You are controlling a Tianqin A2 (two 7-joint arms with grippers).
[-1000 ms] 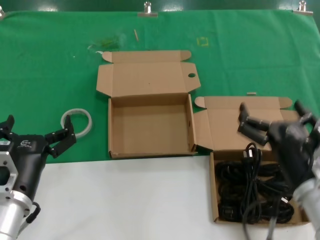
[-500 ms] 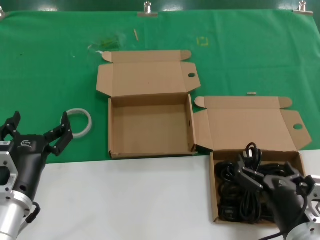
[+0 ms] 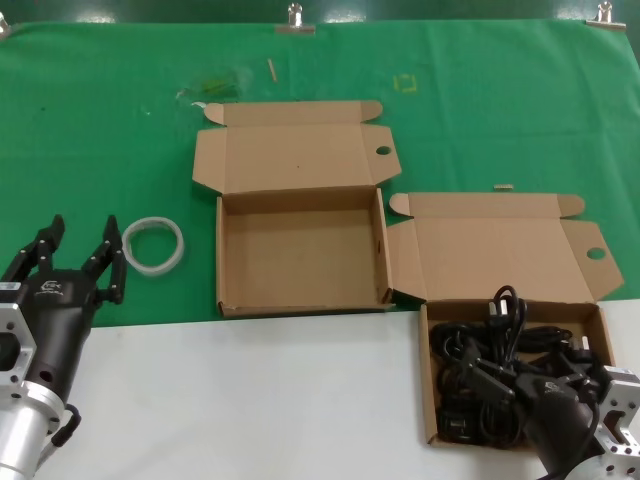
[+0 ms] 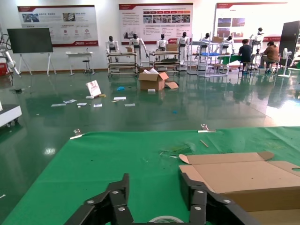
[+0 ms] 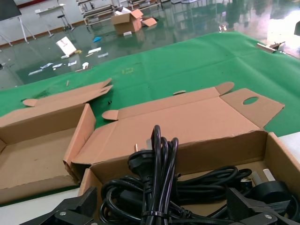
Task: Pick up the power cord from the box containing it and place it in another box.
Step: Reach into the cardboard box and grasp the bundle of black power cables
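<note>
The power cord (image 3: 505, 308), a tied black hank with its plug up, lies on the mass of black cords in the box containing it (image 3: 427, 385) at the front right. My right gripper (image 3: 525, 368) is low over that box, open, with a finger on each side of the hank and not touching it. In the right wrist view the hank (image 5: 159, 154) runs between the open fingers of the gripper (image 5: 161, 206), inside the box wall (image 5: 211, 149). Another box (image 3: 300, 250), plain brown inside, stands open at the centre. My left gripper (image 3: 78, 258) is half-closed and empty at the front left.
A white tape ring (image 3: 153, 243) lies on the green cloth just beyond my left gripper (image 4: 154, 191), and shows in the left wrist view (image 4: 165, 219). Both box lids (image 3: 290, 155) lie folded back. The empty box also shows in the wrist views (image 4: 243, 178) (image 5: 33, 159). White table at the front.
My right gripper has come down from over the folded-back lid to low over the cords. My left gripper has partly closed.
</note>
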